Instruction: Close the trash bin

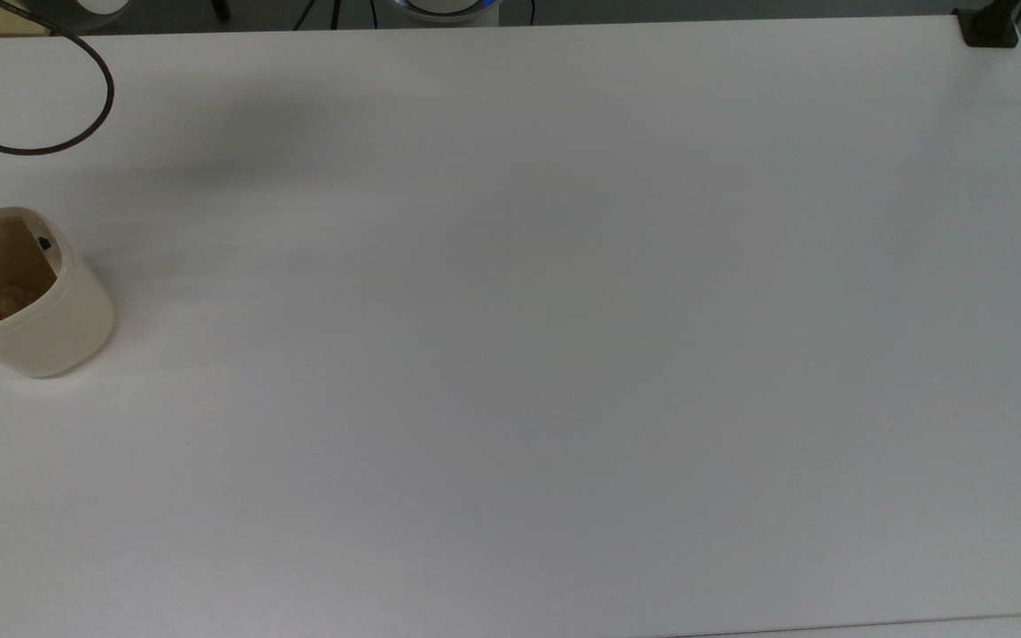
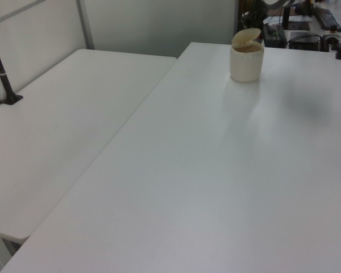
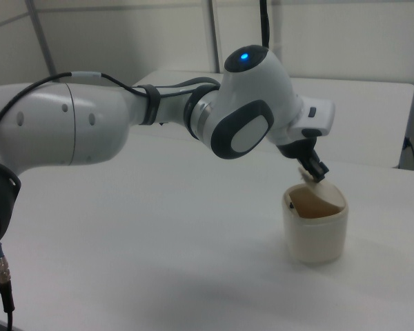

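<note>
The top view looked steeply down on the white worktop (image 1: 564, 354) from high up. The left view faced along it from one end, far from the trash bin (image 2: 246, 61). The right view sat close and low beside it. All three shared the trash bin.
</note>
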Controlling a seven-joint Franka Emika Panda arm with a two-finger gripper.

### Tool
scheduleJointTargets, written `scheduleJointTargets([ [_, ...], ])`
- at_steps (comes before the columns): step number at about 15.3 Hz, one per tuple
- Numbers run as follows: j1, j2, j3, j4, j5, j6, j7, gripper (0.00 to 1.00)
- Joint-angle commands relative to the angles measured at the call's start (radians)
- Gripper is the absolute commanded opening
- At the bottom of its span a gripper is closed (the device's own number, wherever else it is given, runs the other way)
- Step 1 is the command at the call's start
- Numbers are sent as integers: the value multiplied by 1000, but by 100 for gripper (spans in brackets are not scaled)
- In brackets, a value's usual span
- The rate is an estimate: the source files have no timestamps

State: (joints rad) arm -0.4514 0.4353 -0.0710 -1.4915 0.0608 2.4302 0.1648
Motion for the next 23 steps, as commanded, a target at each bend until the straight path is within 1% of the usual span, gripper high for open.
scheduleJointTargets([
  [1,8,-18,2,-36,21,-97,-39,0],
  [4,19,-12,5,-55,19,-102,-44,0],
  [9,19,28,5,-53,13,-94,-45,0],
  [11,17,30,5,-53,13,-94,-45,0],
  [13,17,19,5,-44,13,-103,-42,0],
  [15,26,-27,7,-39,16,-143,-41,0],
  [19,121,-131,5,-23,1,-288,-44,0],
  [23,272,-236,5,-23,-58,-526,-99,0],
])
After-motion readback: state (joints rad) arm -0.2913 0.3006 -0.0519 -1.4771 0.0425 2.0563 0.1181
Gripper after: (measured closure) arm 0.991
